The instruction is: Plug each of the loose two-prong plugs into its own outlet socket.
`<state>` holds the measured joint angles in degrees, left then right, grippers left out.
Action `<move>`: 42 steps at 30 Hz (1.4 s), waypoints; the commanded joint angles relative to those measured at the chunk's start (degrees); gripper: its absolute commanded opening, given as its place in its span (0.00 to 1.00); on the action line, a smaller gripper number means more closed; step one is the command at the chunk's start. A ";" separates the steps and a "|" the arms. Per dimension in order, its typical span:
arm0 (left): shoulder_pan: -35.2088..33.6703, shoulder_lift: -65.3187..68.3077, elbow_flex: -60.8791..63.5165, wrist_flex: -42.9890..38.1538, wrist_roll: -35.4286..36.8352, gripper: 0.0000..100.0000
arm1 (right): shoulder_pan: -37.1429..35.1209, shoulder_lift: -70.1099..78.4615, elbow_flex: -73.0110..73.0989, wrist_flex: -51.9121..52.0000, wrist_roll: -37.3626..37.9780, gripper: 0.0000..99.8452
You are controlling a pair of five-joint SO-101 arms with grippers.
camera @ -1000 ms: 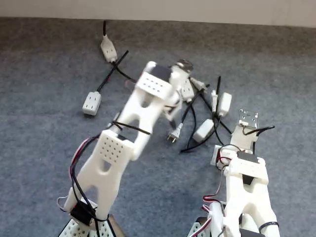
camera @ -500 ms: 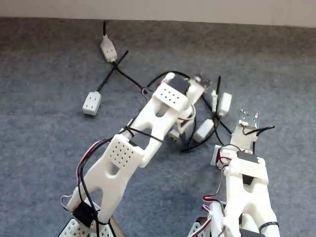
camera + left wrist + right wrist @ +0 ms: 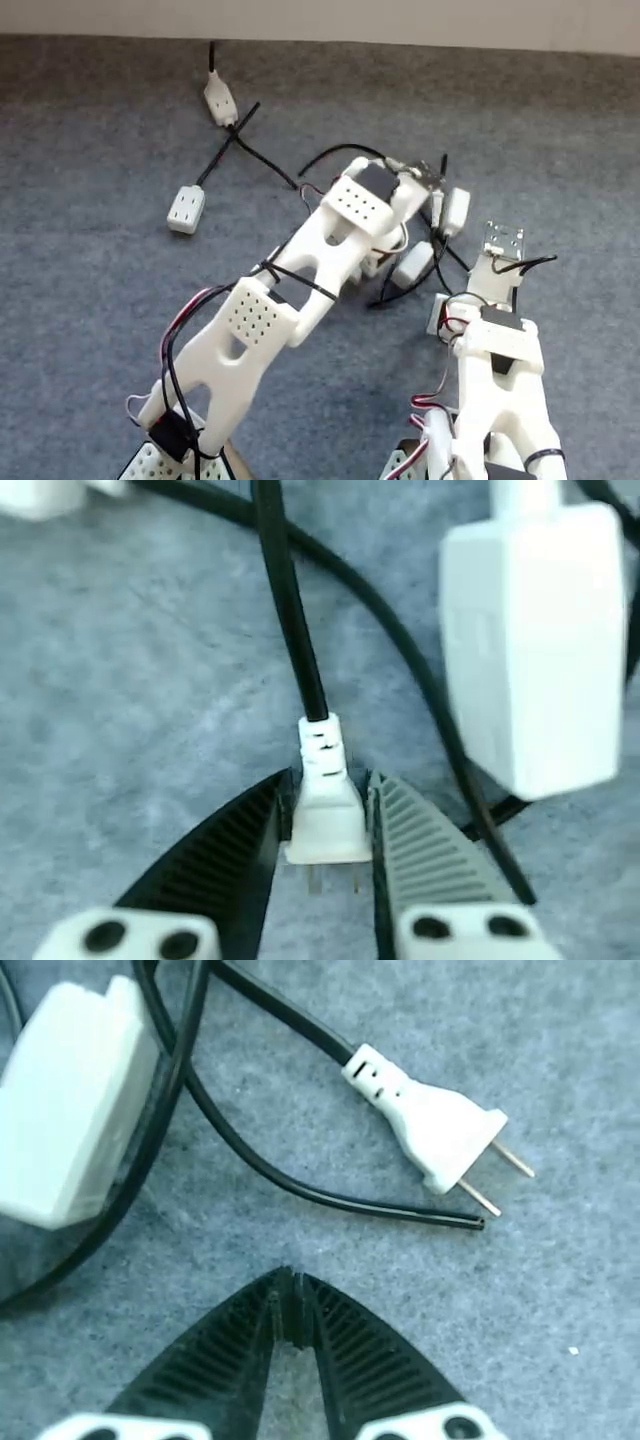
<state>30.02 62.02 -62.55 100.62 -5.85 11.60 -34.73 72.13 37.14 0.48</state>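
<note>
Clamped in the left gripper [image 3: 328, 790]: a two-prong plug [image 3: 322, 815], long axis along the fingers, prongs toward the wrist; covered by that arm [image 3: 300, 260] from above. Just beside, an outlet socket [image 3: 530, 640], edge cut off. Near a second plug [image 3: 430, 1130] flat on the desk [image 3: 560, 1290]: right gripper [image 3: 292, 1295], pinched shut on nothing.

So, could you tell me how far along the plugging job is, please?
Nothing looks done: the near outlet socket and the far outlet socket both sit unplugged on the carpet. In hand: the left gripper is shut on one white plug. Left: seating it, plus the second plug, lying loose on the carpet by the shut, empty right gripper.
</note>
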 commanded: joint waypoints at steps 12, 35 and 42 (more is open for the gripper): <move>-4.62 -29.49 -0.48 -0.53 0.62 0.01 | 0.48 0.04 -0.31 -0.92 0.35 0.01; -10.77 -78.46 18.42 -0.18 29.36 0.01 | 0.31 0.04 -0.22 -0.92 0.70 0.01; -28.35 -95.60 45.05 -16.35 43.96 0.01 | -0.75 0.04 -0.13 -0.92 0.70 0.01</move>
<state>11.12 -24.22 -32.22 94.99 30.73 11.60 -34.73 72.13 37.14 0.48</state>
